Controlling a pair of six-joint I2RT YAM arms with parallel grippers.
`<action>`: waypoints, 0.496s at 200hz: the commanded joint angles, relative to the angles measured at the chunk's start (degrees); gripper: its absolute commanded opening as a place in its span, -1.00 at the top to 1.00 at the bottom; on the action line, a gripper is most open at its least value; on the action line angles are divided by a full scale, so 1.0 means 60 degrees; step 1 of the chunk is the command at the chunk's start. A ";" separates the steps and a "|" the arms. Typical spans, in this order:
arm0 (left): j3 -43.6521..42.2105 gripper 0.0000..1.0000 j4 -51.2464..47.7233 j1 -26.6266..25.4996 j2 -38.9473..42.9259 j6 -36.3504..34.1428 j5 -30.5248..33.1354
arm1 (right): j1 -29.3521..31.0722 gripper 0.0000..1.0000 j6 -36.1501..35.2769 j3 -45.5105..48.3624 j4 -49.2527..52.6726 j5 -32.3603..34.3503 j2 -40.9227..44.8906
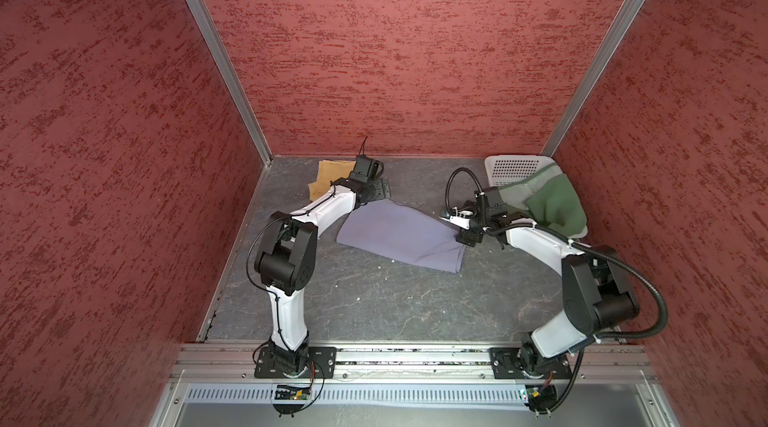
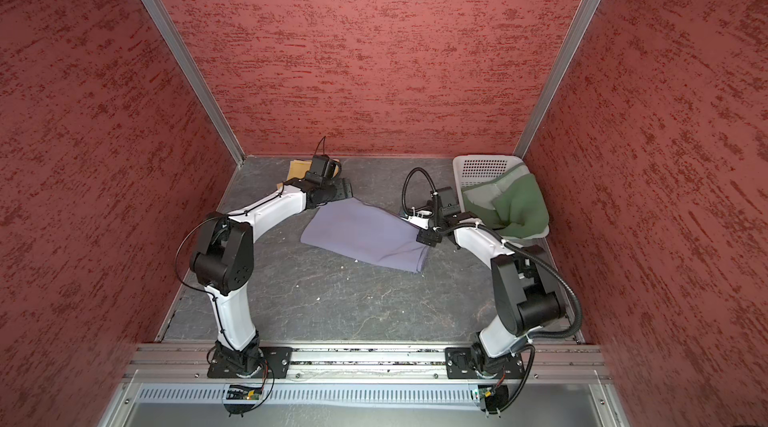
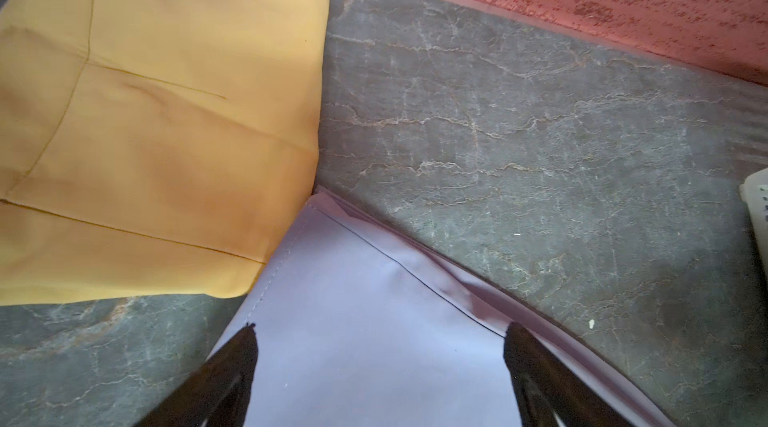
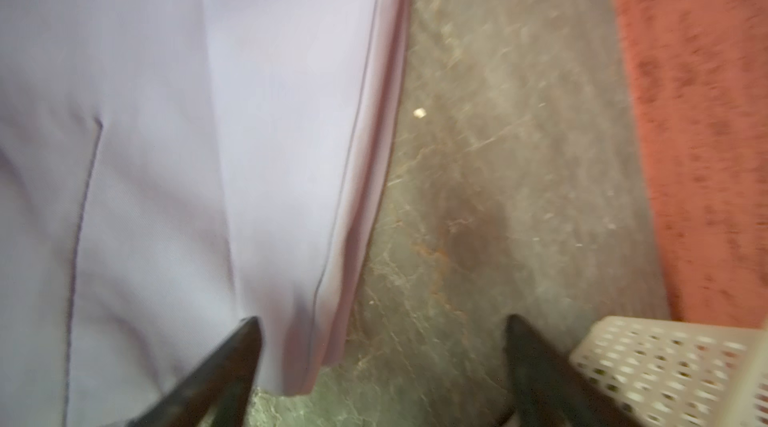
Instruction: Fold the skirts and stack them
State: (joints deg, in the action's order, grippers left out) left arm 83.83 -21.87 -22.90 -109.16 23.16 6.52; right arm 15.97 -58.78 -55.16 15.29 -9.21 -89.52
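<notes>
The pale lavender skirt (image 1: 399, 234) (image 2: 365, 234) lies folded flat mid-table in both top views. My left gripper (image 3: 381, 327) (image 1: 380, 190) hovers open over its far left corner (image 3: 374, 354), nothing pinched. My right gripper (image 4: 383, 321) (image 1: 455, 225) is open at the skirt's right end: one finger above the cloth (image 4: 166, 155), the other above bare table. The mustard yellow skirt (image 1: 328, 173) (image 3: 158, 134) lies folded at the back left, touching the lavender corner. The dark green skirt (image 1: 552, 200) (image 2: 519, 204) is bunched in the basket.
A white perforated basket (image 1: 515, 165) (image 4: 665, 366) sits in the back right corner, close to my right gripper. Red textured walls (image 1: 395, 51) close in the back and both sides. The grey marbled tabletop (image 1: 395, 304) stretches toward the arm bases.
</notes>
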 commanded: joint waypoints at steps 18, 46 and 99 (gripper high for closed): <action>-0.0663 -0.99 0.0698 -0.0605 0.1066 -0.1179 0.0227 | -0.0025 -0.98 0.1529 0.0653 -0.1242 -0.0852 0.1571; -0.1402 -0.99 0.0995 -0.1062 0.1622 -0.1565 0.0238 | 0.0003 -0.98 0.6853 0.1196 -0.3071 0.1048 0.2602; -0.3271 -0.99 0.1508 -0.1975 0.3076 -0.1969 0.0501 | -0.0012 -0.98 1.0848 -0.0391 0.0294 0.0933 0.2199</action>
State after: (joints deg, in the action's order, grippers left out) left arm 68.10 -15.55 -32.58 -94.91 14.11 7.79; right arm 15.92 -9.32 -55.79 10.13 -2.44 -74.87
